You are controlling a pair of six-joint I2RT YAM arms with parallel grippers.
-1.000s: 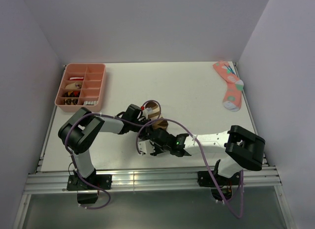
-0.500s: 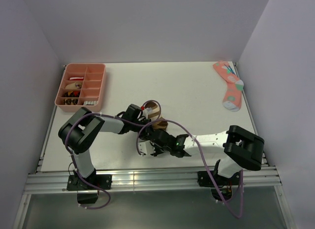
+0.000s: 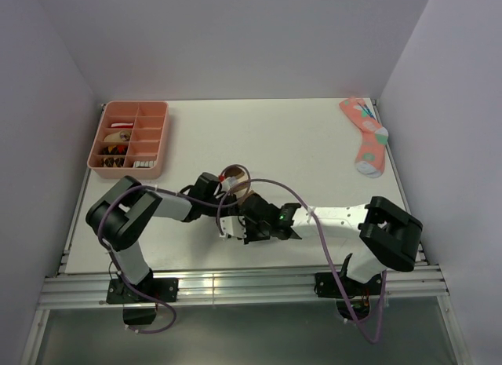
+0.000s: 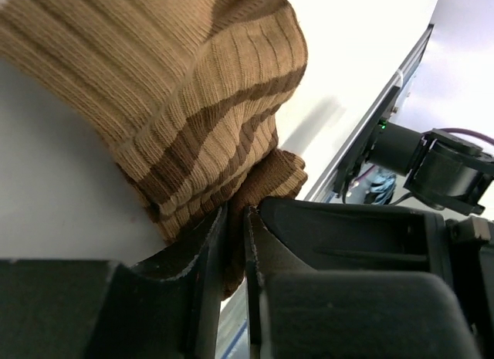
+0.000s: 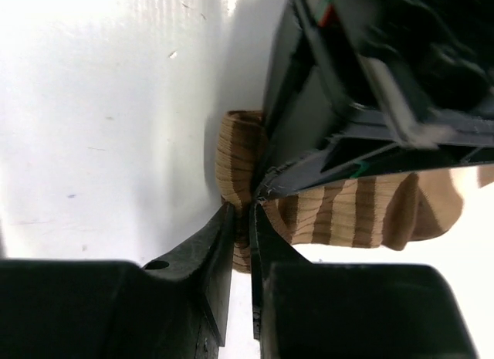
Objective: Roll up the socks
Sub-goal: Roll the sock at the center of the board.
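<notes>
A brown-and-tan striped sock (image 4: 177, 89) lies bunched on the white table, and both grippers hold it. My left gripper (image 4: 235, 216) is shut on a darker brown fold at the sock's edge. From the opposite side, my right gripper (image 5: 243, 212) pinches another fold of the same sock (image 5: 363, 208), right against the left gripper's black fingers (image 5: 340, 154). In the top view the two grippers meet at mid-table, left gripper (image 3: 226, 202) and right gripper (image 3: 238, 220), and cover all but a small brown patch of the sock (image 3: 249, 195).
A pink compartment tray (image 3: 161, 137) with small items stands at the back left. A pink dotted sock (image 3: 367, 137) lies at the back right. Purple cables loop over both arms near the meeting point (image 3: 235, 170).
The right gripper has shut on the sock's fold. Both grippers and the sock have stayed about where they were, and the left elbow has swung left.
</notes>
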